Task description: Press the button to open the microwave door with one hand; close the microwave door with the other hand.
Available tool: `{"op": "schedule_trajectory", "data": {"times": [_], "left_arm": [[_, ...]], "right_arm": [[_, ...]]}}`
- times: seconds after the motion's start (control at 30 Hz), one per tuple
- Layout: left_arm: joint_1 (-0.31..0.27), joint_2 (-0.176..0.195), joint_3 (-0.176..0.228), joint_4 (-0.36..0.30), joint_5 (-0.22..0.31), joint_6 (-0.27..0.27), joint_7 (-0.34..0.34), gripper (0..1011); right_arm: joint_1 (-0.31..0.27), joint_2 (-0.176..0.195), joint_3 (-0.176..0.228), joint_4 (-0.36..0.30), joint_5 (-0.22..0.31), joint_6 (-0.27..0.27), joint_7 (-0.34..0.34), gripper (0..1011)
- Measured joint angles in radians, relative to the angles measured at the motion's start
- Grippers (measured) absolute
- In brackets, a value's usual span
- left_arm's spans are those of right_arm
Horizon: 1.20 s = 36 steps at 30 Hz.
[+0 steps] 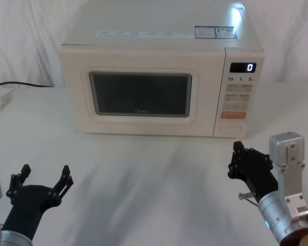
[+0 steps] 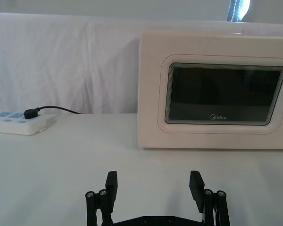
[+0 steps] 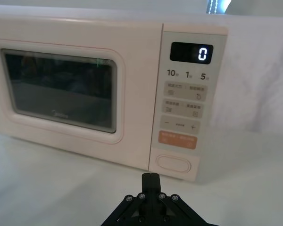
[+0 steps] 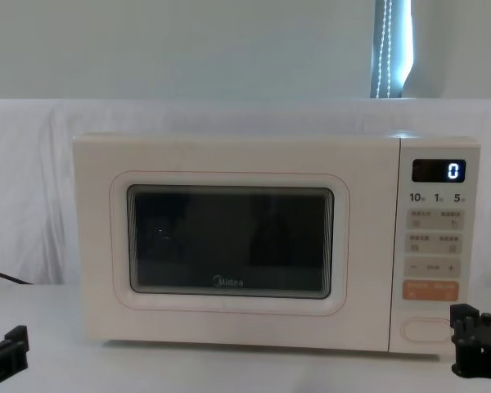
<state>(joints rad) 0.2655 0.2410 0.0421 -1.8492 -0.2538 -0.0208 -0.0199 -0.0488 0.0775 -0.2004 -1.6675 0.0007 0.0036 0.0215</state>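
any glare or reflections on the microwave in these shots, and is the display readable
Head view: a bright glare patch sits on the microwave top's back right corner, and the display reads 0. Right wrist view: the display is crisp, and faint reflections show in the microwave door glass. Chest view: the window is dark with slight reflections, and a lit strip stands behind the oven.

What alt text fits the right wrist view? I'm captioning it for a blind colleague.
A cream boxy microwave sits with its dark-windowed door closed, display reading 0. The right pincer, fingers together, points at the wide cream pill-shaped button below the orange key, not touching it.
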Motion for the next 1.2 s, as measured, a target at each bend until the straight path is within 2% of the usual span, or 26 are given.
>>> {"op": "schedule_trajectory", "data": {"times": [0.57, 1.2], "left_arm": [[0.0, 0.0, 0.0, 0.0, 0.0, 0.0, 0.0, 1001], [0.0, 0.0, 0.0, 0.0, 0.0, 0.0, 0.0, 1001]], "right_arm": [[0.111, -0.081, 0.068, 0.142, -0.004, 0.049, -0.01, 0], [0.219, -0.13, 0.082, 0.307, -0.039, 0.021, -0.029, 0]]}}
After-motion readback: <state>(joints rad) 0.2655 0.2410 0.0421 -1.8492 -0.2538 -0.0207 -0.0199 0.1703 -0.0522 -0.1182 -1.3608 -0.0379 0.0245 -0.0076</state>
